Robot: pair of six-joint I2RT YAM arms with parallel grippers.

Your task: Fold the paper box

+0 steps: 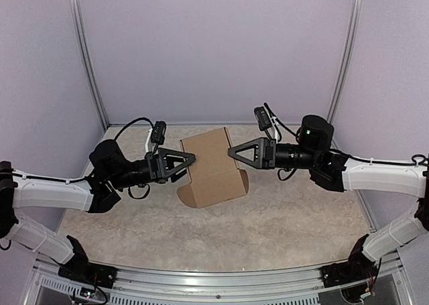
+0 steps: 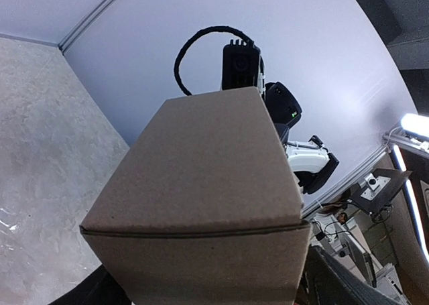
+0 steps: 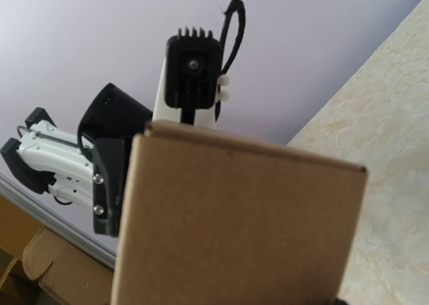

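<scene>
While the left pincer and right pincer flank it, the half-formed paper box is up in the air above the desk. Clamped or apart, I cannot tell. Tucking the loose flaps looks next.

1. The top cam sits high up behind the arm bases and looks down and forward over the whole bench to the back wall.
2. The left wrist cam is jammed right up against the paper box, facing the right arm.
3. The right wrist cam is just as close, looking back at the left arm.
4. All three views share the box.
</scene>
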